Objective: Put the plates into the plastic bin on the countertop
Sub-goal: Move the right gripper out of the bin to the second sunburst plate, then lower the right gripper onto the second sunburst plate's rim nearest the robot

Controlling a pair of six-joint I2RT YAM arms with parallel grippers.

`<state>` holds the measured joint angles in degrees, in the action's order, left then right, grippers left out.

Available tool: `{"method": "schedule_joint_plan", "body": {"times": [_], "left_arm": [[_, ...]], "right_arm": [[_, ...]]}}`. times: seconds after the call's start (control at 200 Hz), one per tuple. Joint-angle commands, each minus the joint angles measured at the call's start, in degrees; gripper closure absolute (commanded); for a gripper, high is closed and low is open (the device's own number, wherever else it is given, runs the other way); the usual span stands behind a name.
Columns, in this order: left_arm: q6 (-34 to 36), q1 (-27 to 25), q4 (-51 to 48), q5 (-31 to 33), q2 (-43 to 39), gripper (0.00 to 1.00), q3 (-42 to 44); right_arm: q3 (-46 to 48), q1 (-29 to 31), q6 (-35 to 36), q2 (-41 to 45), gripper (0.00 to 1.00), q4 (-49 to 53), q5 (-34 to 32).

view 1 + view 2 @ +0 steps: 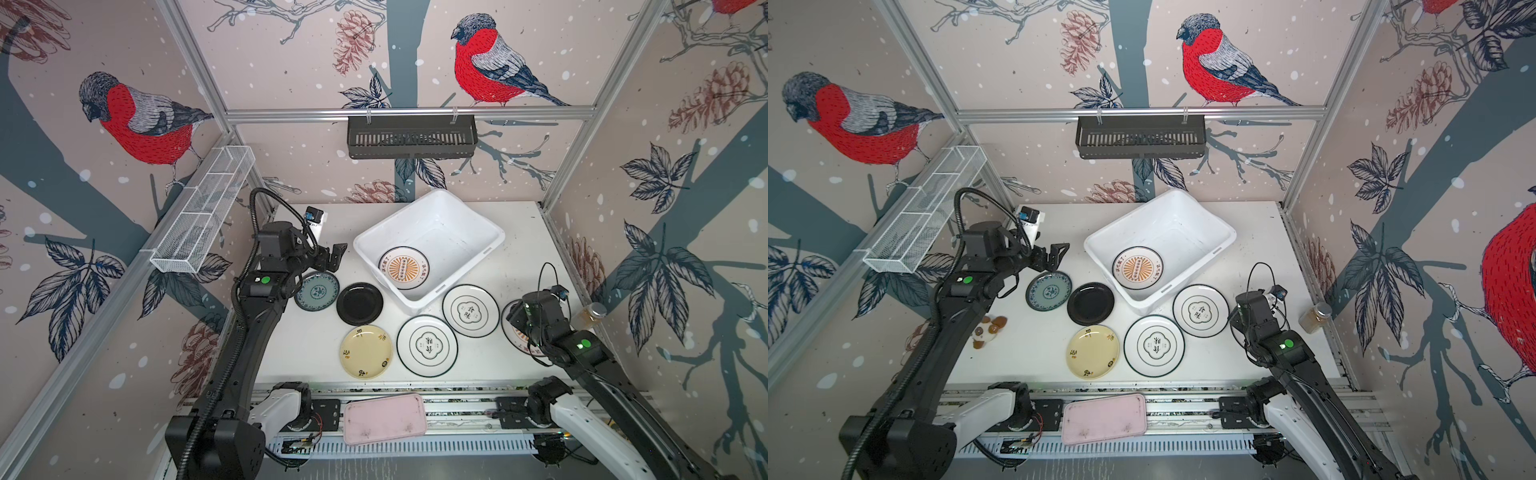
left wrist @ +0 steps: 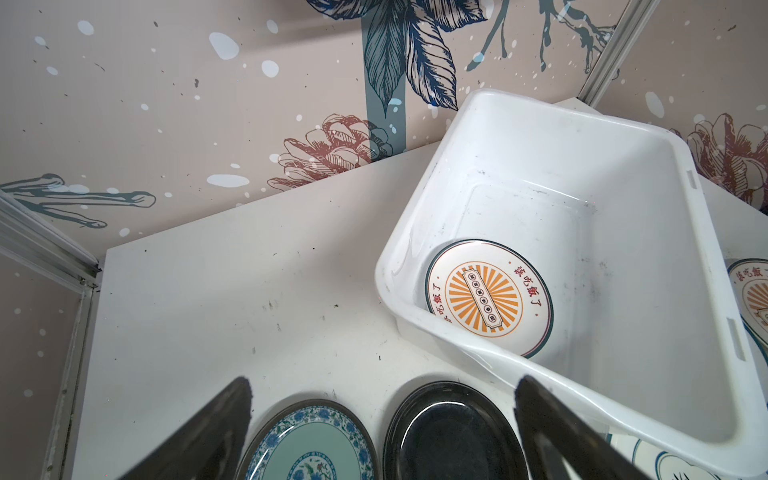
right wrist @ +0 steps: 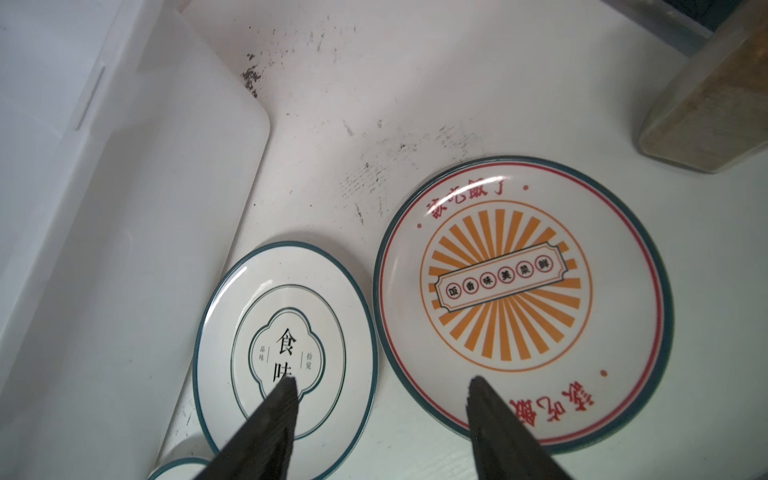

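With one sunburst plate (image 1: 403, 268) lying in the plastic bin (image 1: 440, 212), the second sunburst plate (image 3: 523, 303) on the bench (image 1: 307, 353) is bracketed at its rim by the spread, empty right jaws, presumably to be lowered and closed there, while the left jaws are held wide apart.

White plastic bin (image 1: 469, 216); sunburst plate (image 1: 403, 268) white and orange; floral plate (image 1: 317, 291) teal, blue-bordered; black plate (image 1: 360, 303) plain; yellow plate (image 1: 365, 352) pale; tray (image 1: 384, 419) pink; desk (image 1: 307, 357) white.
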<state>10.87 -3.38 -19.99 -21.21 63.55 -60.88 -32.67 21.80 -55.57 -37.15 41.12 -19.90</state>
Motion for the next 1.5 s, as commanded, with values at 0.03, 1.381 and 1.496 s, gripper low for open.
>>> {"method": "schedule_joint_plan", "body": {"times": [0.03, 1.381, 1.496], "left_arm": [[-0.1, -0.6, 0.4, -1.0, 1.5, 0.02, -1.0], [-1.3, -6.0, 4.0, -2.3, 10.9, 0.02, -7.5], [-1.4, -6.0, 4.7, -2.6, 11.1, 0.02, -7.2]], "right_arm": [[-1.1, -1.7, -3.0, -0.3, 0.21, 2.0, -5.1], [1.6, -20.6, -9.8, -15.0, 0.01, 4.7, 8.2], [3.4, -22.3, -9.1, -14.8, 0.01, 3.6, 10.0]]}}
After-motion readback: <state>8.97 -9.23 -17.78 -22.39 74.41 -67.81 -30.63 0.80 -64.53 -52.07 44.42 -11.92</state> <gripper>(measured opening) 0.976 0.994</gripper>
